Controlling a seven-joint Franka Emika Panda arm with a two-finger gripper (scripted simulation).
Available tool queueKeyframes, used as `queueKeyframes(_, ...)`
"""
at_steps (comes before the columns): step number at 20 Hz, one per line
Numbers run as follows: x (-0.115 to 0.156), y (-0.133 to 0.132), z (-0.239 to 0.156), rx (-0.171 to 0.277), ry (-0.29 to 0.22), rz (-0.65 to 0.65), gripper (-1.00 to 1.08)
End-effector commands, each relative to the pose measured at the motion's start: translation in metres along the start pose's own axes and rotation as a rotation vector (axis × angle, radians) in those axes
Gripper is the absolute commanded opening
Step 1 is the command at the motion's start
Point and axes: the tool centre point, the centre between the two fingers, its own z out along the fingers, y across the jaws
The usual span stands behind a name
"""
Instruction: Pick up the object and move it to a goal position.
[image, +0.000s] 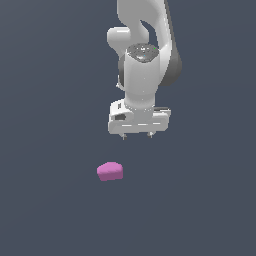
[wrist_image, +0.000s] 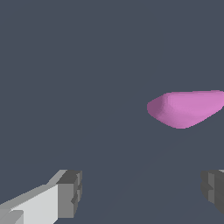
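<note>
The object (image: 110, 171) is a small pink-magenta wedge with rounded edges, lying on the dark grey floor. My gripper (image: 136, 135) hangs above it, offset toward the exterior view's right, and does not touch it. Its two short fingertips (image: 123, 135) point down and stand wide apart, with nothing between them. In the wrist view the object (wrist_image: 186, 108) lies beyond my gripper (wrist_image: 142, 192), off to one side of the gap between the grey finger pads (wrist_image: 70, 192).
The white arm (image: 145, 55) rises behind the hand. Around it, only the plain dark grey floor (image: 50, 200) shows.
</note>
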Motion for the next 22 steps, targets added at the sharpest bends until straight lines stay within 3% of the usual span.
queueKeyframes(1, 0.0, 0.0, 0.0, 0.0, 0.0, 0.0, 1.0)
queueKeyframes(10, 0.007, -0.025, -0.016, 0.002, 0.019, -0.078, 1.0)
queueKeyframes(22, 0.01, -0.018, -0.011, 0.004, 0.012, 0.003, 1.0)
